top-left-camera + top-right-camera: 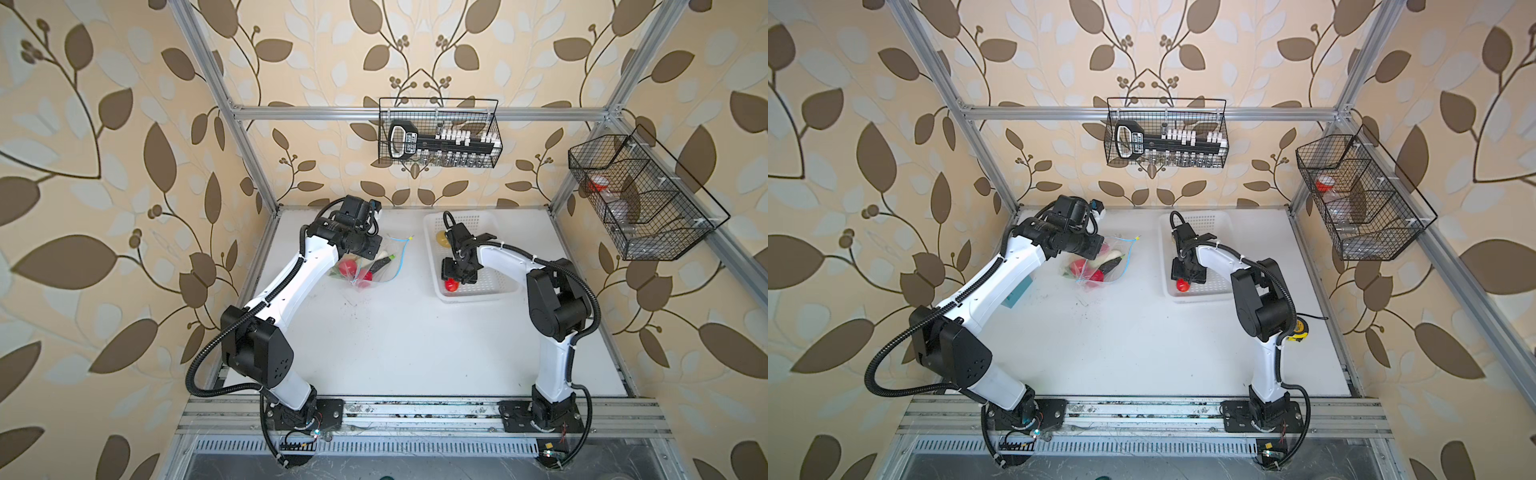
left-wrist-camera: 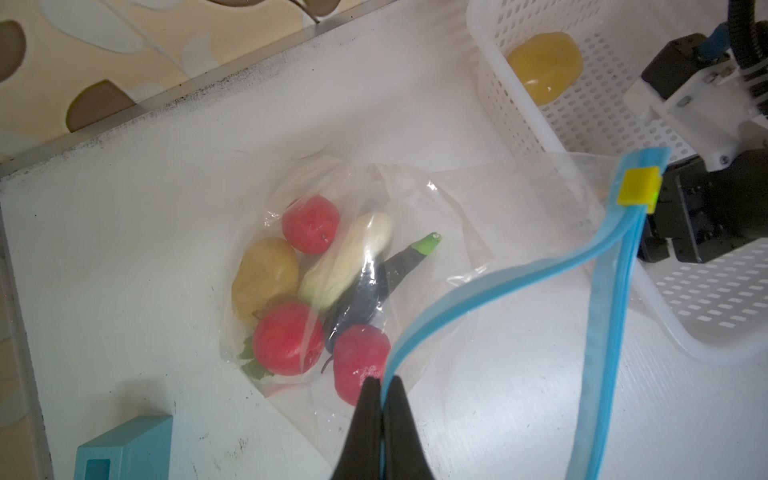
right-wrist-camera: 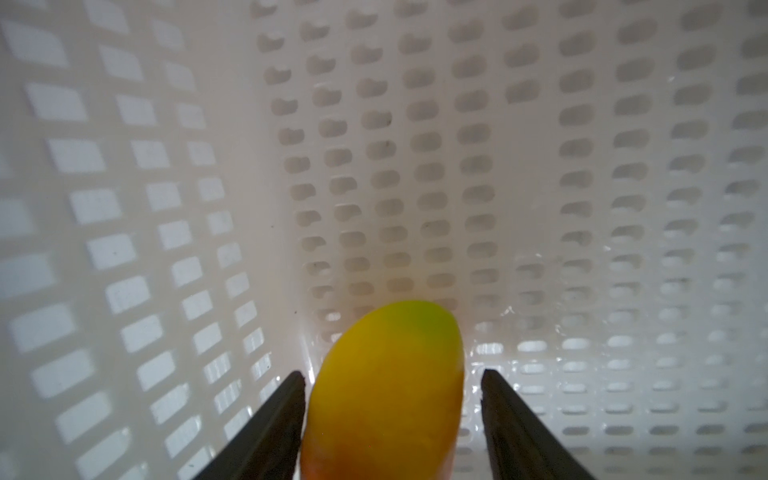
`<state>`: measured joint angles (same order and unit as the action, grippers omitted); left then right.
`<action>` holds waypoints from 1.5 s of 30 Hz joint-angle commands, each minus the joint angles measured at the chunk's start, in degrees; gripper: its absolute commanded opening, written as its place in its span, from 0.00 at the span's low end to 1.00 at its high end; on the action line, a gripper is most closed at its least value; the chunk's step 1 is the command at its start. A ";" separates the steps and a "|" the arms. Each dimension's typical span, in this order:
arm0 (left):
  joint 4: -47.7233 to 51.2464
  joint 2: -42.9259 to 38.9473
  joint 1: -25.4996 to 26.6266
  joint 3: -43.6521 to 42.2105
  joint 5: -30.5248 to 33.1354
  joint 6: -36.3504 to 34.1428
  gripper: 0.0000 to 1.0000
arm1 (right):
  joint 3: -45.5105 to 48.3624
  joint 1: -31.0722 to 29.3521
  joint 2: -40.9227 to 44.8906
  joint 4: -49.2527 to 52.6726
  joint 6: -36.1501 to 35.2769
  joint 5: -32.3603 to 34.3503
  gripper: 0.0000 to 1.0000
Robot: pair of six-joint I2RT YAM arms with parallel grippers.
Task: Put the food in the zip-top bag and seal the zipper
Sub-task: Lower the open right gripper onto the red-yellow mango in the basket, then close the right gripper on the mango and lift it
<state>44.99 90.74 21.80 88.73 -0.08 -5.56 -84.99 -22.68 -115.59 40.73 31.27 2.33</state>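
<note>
Two arms flank a white perforated plastic basket (image 1: pixel 478 296) standing on the white tabletop (image 1: pixel 395 353). Just beside the basket, on its left in both top views, lies the clear, crinkly zip-top bag (image 2: pixel 478 232), with its mouth turned toward the basket and gaping. The thin light-blue zipper (image 2: pixel 498 275) splits into two lips from a small yellow slider (image 2: pixel 638 187) at the end nearest the basket's rim. The left pincer (image 2: pixel 380 380) is pressed together on the lip farther from the basket, pinching it.

Inside the bag, on the side away from the basket, sit three glossy red round fruits (image 2: pixel 311 224), a yellow-tan potato (image 2: pixel 265 276), a white-green cabbage (image 2: pixel 349 262), a dark eggplant with a green tip (image 2: pixel 365 299) and a green leaf (image 2: pixel 251 365) tucked under one red fruit.

Inside the basket, the right pincer (image 3: pixel 392 374) stands spread around a red-yellow mango (image 3: pixel 386 407), which lies on the basket's floor in the near corner on the bag's side. One finger (image 3: pixel 286 415) is at the mango's side, touching or nearly so; the other stands slightly apart from it. A second yellow-tan potato (image 2: pixel 544 66) rests at the basket's far end, by the wall facing the bag. A teal block (image 2: pixel 124 449) lies on the tabletop, beyond the bag from the basket.
</note>
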 commanded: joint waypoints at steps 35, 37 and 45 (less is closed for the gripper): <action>0.27 1.36 0.34 2.07 -1.64 0.33 0.00 | 13.58 2.81 13.28 -18.47 11.33 -8.94 0.39; 0.27 1.62 0.35 2.34 -1.91 0.46 0.00 | 13.62 2.81 13.65 -19.28 11.56 -9.33 0.37; 0.32 1.72 0.29 2.85 -1.84 0.49 0.00 | 16.45 2.84 15.70 -22.05 13.01 -9.72 0.36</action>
<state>45.23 92.47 21.80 89.38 -1.10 -5.54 -69.54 -20.08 -101.86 20.80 42.81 -6.15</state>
